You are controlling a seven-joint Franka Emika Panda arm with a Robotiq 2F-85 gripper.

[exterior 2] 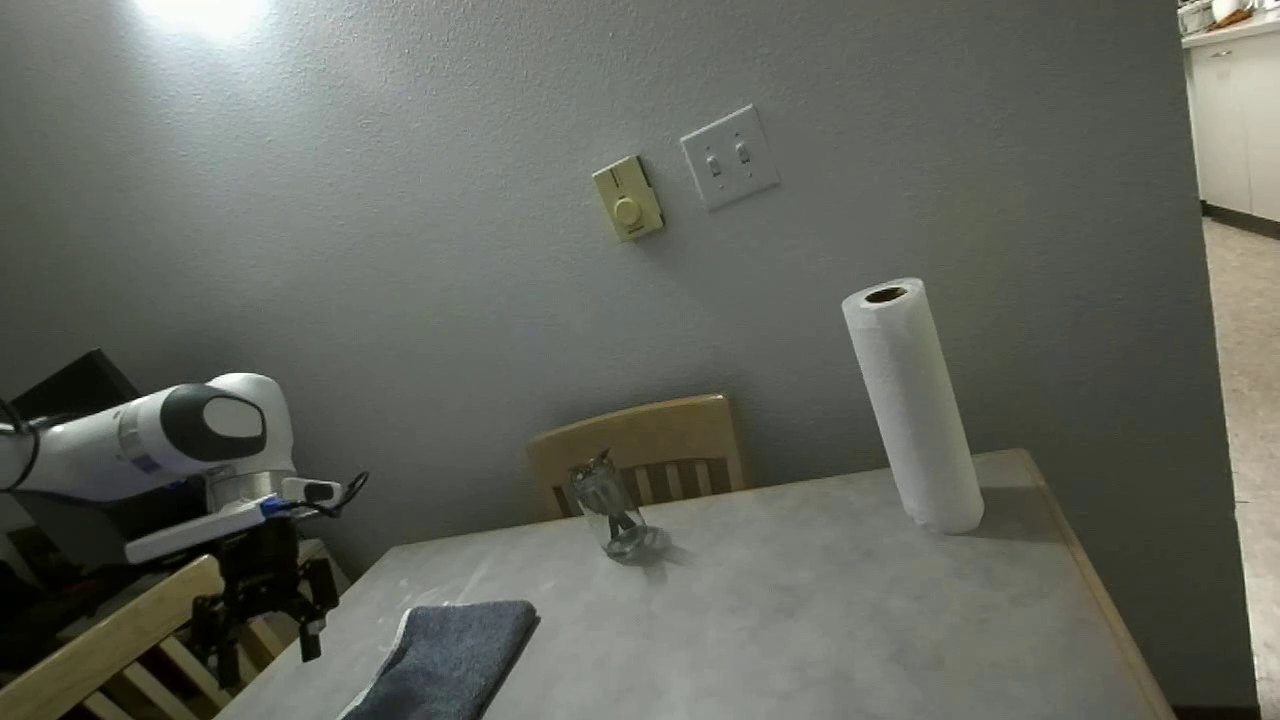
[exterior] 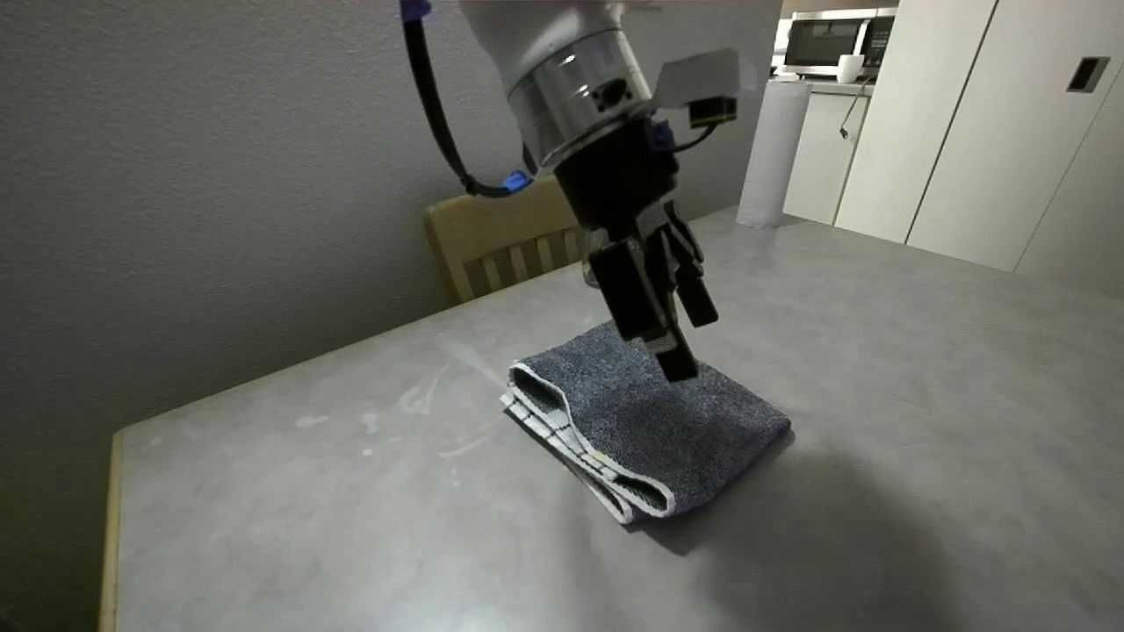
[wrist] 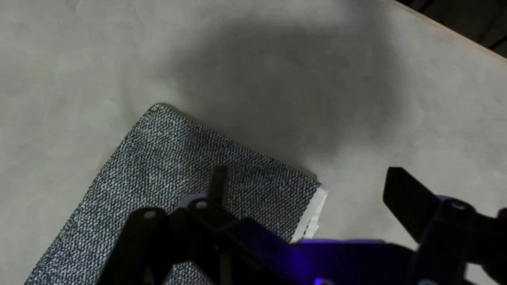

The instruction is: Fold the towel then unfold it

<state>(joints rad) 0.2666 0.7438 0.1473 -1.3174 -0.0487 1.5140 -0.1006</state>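
The towel (exterior: 676, 430), a grey-blue speckled cloth, lies folded in layers on the table. Its loose layered edges, white with dark marks, show on one side in an exterior view, while its lower part is cut off by the frame where it appears as a dark towel (exterior 2: 455, 655). Above it hangs my gripper (exterior: 689, 338), apart from the cloth, with nothing between its fingers. In the wrist view the gripper (wrist: 307, 182) has its jaws wide apart: one finger is over the towel (wrist: 170, 158), the other over bare tabletop past the white edge.
On the grey table (exterior 2: 800, 600) stand a glass (exterior 2: 610, 505) with dark things in it and a paper roll (exterior 2: 915, 405). A wooden chair (exterior 2: 640, 440) is against the wall side. Another chair (exterior 2: 110, 640) stands near the arm.
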